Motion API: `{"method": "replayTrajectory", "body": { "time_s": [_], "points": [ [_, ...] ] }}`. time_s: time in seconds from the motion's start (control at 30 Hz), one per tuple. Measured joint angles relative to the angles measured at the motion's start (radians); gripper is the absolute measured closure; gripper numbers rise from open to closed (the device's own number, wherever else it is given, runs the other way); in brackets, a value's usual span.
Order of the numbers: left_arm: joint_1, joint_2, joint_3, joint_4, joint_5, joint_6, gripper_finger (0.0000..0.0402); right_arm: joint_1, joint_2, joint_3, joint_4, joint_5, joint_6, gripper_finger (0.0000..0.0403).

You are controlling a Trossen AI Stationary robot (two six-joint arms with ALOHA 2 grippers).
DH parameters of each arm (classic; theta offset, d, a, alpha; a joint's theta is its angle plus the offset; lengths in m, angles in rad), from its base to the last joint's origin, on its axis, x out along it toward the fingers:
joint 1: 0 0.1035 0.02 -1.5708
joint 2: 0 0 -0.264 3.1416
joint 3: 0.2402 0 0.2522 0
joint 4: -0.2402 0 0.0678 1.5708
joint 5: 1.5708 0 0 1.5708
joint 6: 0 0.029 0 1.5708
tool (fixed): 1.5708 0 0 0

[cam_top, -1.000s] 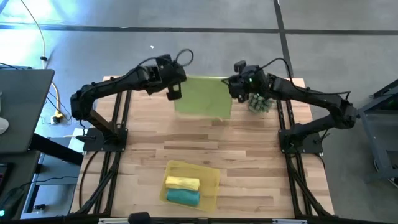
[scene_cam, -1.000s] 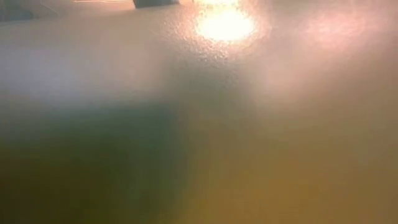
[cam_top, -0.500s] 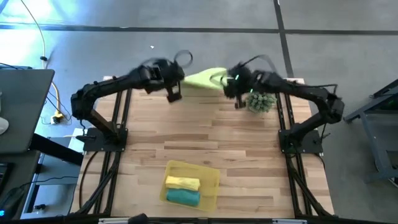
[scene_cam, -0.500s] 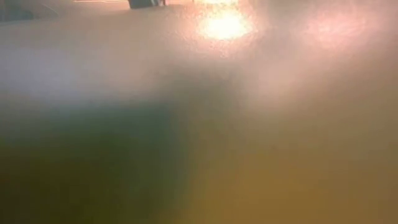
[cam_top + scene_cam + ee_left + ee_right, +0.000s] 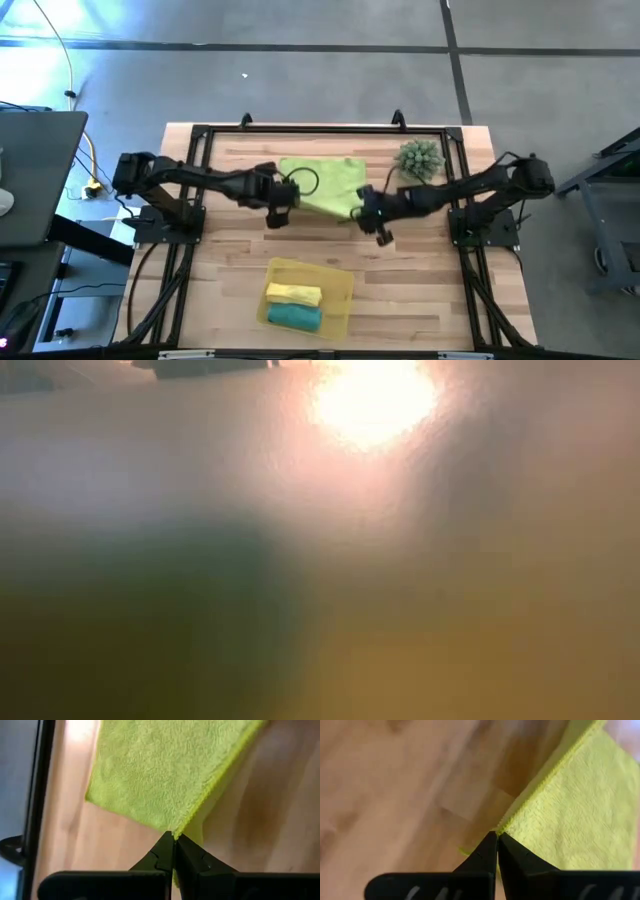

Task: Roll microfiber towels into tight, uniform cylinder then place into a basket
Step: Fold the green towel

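The lime green towel [image 5: 322,183] lies spread on the wooden table's middle, toward its far side. My left gripper [image 5: 283,202] is shut on the towel's near left corner, and my right gripper [image 5: 366,209] is shut on its near right corner. The yellow basket [image 5: 342,283] stands near the table's front edge. In it lie a rolled bright yellow towel [image 5: 293,294] and, on its near side, a rolled teal towel [image 5: 294,317]. My left gripper pinches the lime towel's near left corner [image 5: 176,827] between its two fingertips. The cloth spreads away from the fingers over the table. My right gripper pinches the towel's near right corner [image 5: 508,825] between its two fingertips, and the cloth spreads away from them in the same way.
A spiky green plant [image 5: 420,158] stands at the far right, just beyond the towel. A black frame [image 5: 300,129] runs along the table's far edge. Bare wood lies between the towel and the basket.
Both grippers have come down and toward the table's near edge from the far edge, still shut on the lime towel. The towel was held up between them, bunched on the way, and now lies spread on the table.
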Motion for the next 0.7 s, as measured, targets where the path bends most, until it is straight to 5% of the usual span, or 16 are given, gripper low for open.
{"method": "replayTrajectory", "body": {
  "time_s": [0.27,0.53,0.7],
  "points": [
    [-0.115,0.000,-0.008,0.042,-0.019,-0.084,0.0401,0.124,0.000,-0.035,0.093,0.017,0.131,0.0403],
    [-0.101,0.000,-0.008,0.123,-0.244,-0.097,0.0401,0.076,0.000,-0.034,0.077,0.120,0.247,0.0403],
    [-0.047,0.013,-0.008,0.136,-0.208,-0.097,0.0401,0.014,0.000,-0.034,0.073,0.103,0.254,0.0403]
  ]
}}
